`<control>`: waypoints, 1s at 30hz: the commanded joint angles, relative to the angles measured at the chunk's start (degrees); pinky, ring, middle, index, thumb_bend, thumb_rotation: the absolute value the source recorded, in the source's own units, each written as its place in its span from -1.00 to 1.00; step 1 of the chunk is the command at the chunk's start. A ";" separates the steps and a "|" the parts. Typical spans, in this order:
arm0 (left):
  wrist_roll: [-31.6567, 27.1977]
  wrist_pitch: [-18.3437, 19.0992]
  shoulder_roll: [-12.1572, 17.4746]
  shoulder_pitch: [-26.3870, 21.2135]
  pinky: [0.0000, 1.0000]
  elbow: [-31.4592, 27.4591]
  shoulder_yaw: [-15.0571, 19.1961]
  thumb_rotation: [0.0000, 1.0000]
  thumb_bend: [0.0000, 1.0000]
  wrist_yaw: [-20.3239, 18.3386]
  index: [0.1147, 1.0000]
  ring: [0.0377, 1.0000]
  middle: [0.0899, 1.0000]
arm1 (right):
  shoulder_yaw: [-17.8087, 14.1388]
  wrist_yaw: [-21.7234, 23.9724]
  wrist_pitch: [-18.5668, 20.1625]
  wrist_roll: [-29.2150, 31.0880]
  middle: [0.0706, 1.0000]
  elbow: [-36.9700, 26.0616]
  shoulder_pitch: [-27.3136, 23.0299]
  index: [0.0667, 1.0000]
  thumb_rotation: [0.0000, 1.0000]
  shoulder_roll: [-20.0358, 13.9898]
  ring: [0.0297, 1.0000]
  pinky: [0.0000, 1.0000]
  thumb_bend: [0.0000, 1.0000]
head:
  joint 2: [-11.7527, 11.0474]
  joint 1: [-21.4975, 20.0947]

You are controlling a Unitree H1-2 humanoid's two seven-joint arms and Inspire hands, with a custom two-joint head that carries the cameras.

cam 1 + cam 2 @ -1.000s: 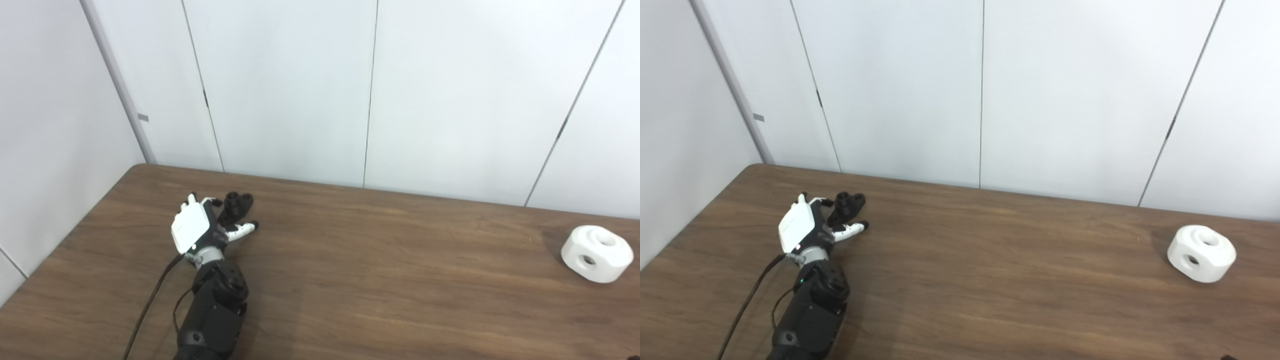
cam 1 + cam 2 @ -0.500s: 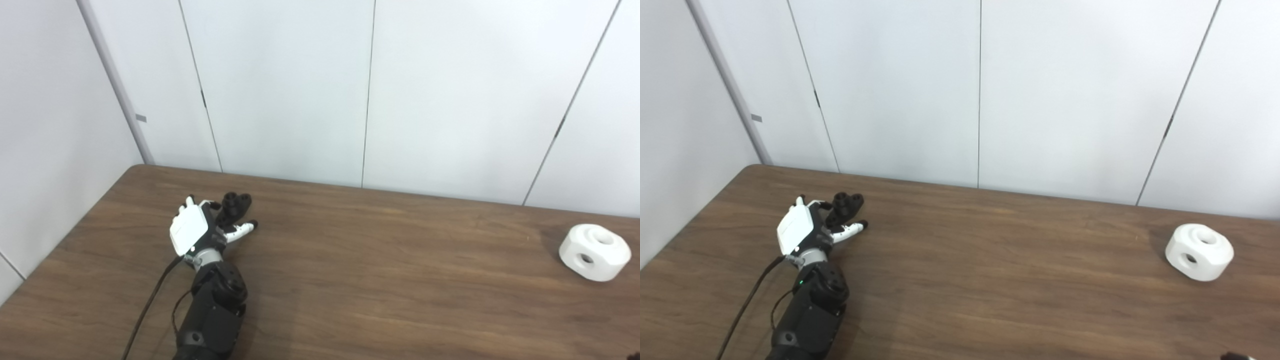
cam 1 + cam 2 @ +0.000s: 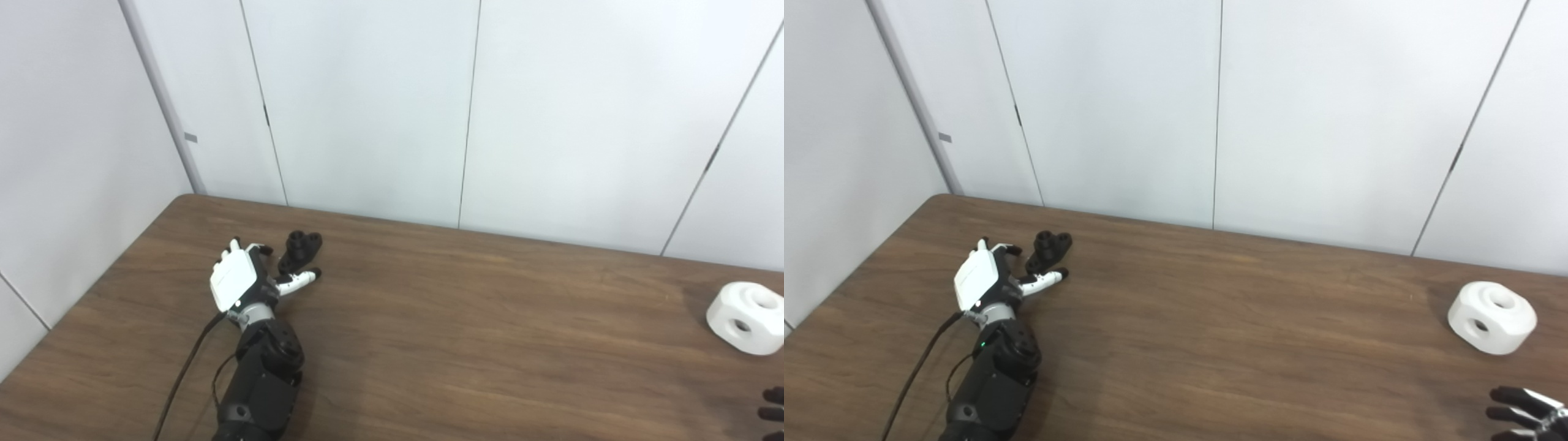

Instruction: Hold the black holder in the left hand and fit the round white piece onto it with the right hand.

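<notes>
1. A bare test room or lab: plain white wall panels (image 3: pixel 1286 110) with thin seams close in two sides.
2. A wood-grain table (image 3: pixel 1225 343) fills the floor of the view.

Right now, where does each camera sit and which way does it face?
Left eye view: on the head, facing down at the table and wall; shows the left hand at the black holder.
Right eye view: beside it, same direction; shows the right hand at the bottom corner.
Both share the round white piece.
</notes>
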 commanded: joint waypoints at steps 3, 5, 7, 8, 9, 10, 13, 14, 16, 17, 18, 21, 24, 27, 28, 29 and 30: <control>0.19 0.22 1.19 -2.09 1.00 0.25 -0.21 -0.59 0.87 1.23 0.35 1.00 1.00 | -0.76 -0.06 -1.14 0.17 0.37 -1.83 -0.46 0.29 0.64 -1.19 0.28 -0.02 -0.14 | 0.02 0.03; 0.40 0.24 1.22 -2.21 1.00 0.53 -0.16 -0.59 0.86 1.00 0.35 1.00 1.00 | -0.77 -0.10 -0.64 0.26 0.37 -2.29 -0.17 0.29 0.62 -1.08 0.28 -0.02 -0.10 | 0.00 -0.02; 0.49 0.25 1.28 -2.31 1.00 0.84 -0.17 -0.61 0.87 1.01 0.34 1.00 1.00 | -0.75 -0.08 -0.62 0.40 0.37 -2.42 -0.01 0.29 0.61 -0.99 0.28 -0.02 -0.06 | 0.00 -0.08; 0.45 0.25 1.37 -2.39 1.00 1.09 -0.24 -0.61 0.87 1.06 0.34 1.00 1.00 | -0.75 -0.10 -0.84 0.26 0.37 -2.38 0.03 0.29 0.61 -0.94 0.28 -0.02 -0.05 | -0.03 -0.13; 0.25 0.25 1.45 -2.53 1.00 1.39 -0.27 -0.61 0.87 1.12 0.34 1.00 1.00 | -0.74 -0.18 -1.03 -0.06 0.37 -2.32 0.04 0.30 0.61 -0.93 0.28 -0.02 -0.05 | -0.06 -0.18; 0.12 0.24 1.50 -2.63 1.00 1.60 -0.29 -0.62 0.87 1.15 0.33 1.00 1.00 | -0.74 -0.25 -1.15 -0.31 0.37 -2.30 0.06 0.30 0.62 -0.92 0.29 -0.02 -0.02 | -0.08 -0.19; 0.45 0.25 1.82 -3.15 1.00 2.71 -0.37 -0.63 0.86 0.91 0.35 1.00 1.00 | -0.74 -0.34 -1.48 -0.54 0.37 -2.12 0.10 0.29 0.64 -0.82 0.29 -0.02 0.02 | -0.14 -0.30; 0.39 0.25 1.93 -3.27 1.00 2.80 -0.48 -0.63 0.86 0.72 0.36 1.00 1.00 | -0.73 -0.36 -1.35 -0.43 0.37 -2.18 0.11 0.30 0.64 -0.76 0.29 -0.02 0.03 | -0.13 -0.33; 0.36 0.25 2.05 -3.42 1.00 2.81 -0.59 -0.62 0.87 0.45 0.37 1.00 1.00 | -0.72 -0.42 -1.06 -0.39 0.37 -2.40 0.18 0.28 0.64 -0.64 0.28 -0.03 0.05 | -0.13 -0.41; 0.55 0.26 2.06 -3.58 1.00 2.81 -0.67 -0.62 0.87 0.06 0.37 1.00 1.00 | -0.71 -0.41 -1.03 -0.36 0.36 -2.50 0.25 0.28 0.64 -0.58 0.28 -0.03 0.06 | -0.14 -0.54; 0.78 0.26 2.01 -3.79 1.00 2.94 -0.81 -0.60 0.89 -0.12 0.38 1.00 1.00 | -0.71 -0.40 -1.04 -0.31 0.37 -2.50 0.31 0.29 0.63 -0.53 0.28 -0.03 0.06 | -0.17 -0.66; 1.06 0.26 1.87 -4.25 1.00 3.50 -1.30 -0.59 0.90 -0.01 0.38 1.00 1.00 | -0.73 -0.51 -1.13 -0.54 0.37 -2.51 0.42 0.29 0.63 -0.38 0.29 -0.02 0.12 | -0.38 -0.97; 1.02 0.26 1.56 -4.68 1.00 4.13 -1.88 -0.60 0.90 0.10 0.39 1.00 1.00 | -0.77 -0.50 -1.64 -0.48 0.37 -2.37 0.54 0.29 0.64 -0.29 0.29 -0.01 0.16 | -0.53 -1.43; 0.35 0.22 1.46 -4.97 1.00 4.62 -2.55 -0.63 0.88 -0.04 0.40 1.00 1.00 | -0.97 -0.51 -1.56 -0.11 0.37 -2.59 0.89 0.28 0.64 -0.32 0.29 -0.03 0.18 | -0.62 -1.65; -0.01 0.16 1.49 -5.03 1.00 4.78 -2.82 -0.65 0.87 0.07 0.39 1.00 1.00 | -1.04 -0.52 -1.62 -0.01 0.37 -2.66 0.99 0.28 0.64 -0.31 0.29 -0.03 0.18 | -0.62 -1.65; -0.26 0.08 1.56 -5.11 1.00 5.09 -3.20 -0.67 0.87 0.25 0.38 1.00 1.00 | -1.12 -0.51 -1.89 -0.01 0.38 -2.61 1.09 0.28 0.63 -0.33 0.29 -0.03 0.18 | -0.62 -1.65; -0.54 -0.03 1.59 -5.21 1.00 5.40 -3.51 -0.67 0.87 0.54 0.38 1.00 1.00 | -1.18 -0.55 -2.02 -0.13 0.38 -2.57 1.18 0.28 0.63 -0.36 0.29 -0.03 0.19 | -0.69 -1.70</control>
